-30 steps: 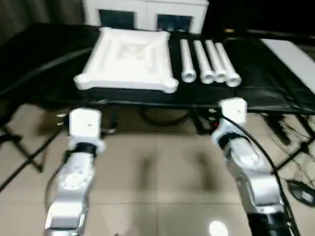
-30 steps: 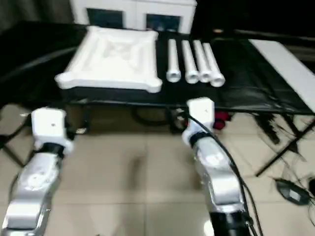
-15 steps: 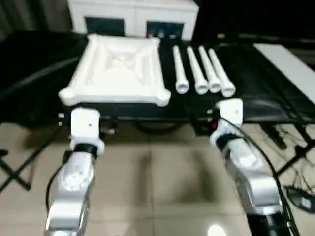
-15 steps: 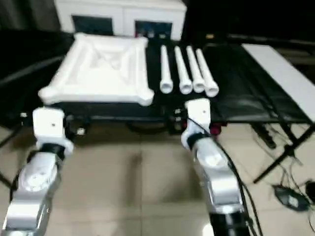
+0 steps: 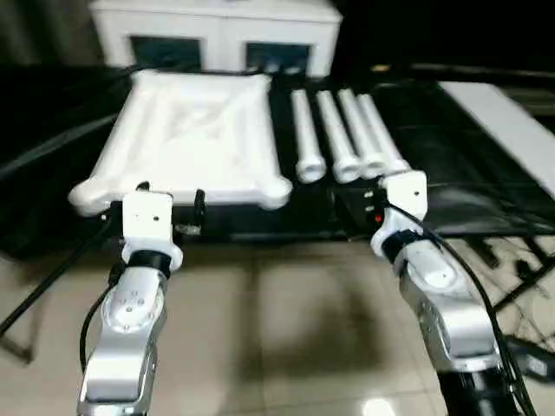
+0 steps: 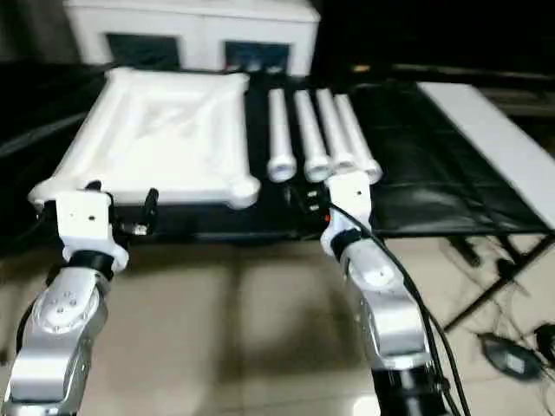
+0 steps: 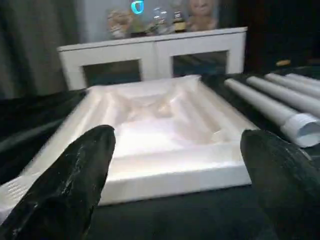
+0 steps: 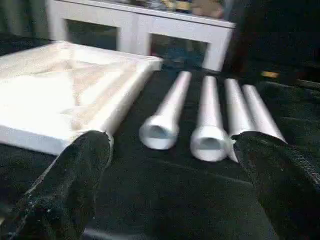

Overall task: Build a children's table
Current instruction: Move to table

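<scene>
We hold left gripper (image 7: 172, 165) & right gripper (image 8: 170, 170) spread (nothing held), facing tabletop (image 5: 195, 134); legs (image 5: 342, 139) alongside on worktop (image 5: 451, 139), ready for pickup.

Both forearms are silver, rounded shells, each ending in a black collar and a white boxy wrist block. A black cable loops along each. The left gripper (image 7: 175, 165) and right gripper (image 8: 172, 165) have matte black, blunt fingers.

Tabletop (image 5: 195, 139) on bench (image 5: 451, 156), four legs (image 5: 342, 139) right of it, cabinet (image 5: 217, 35) behind
</scene>
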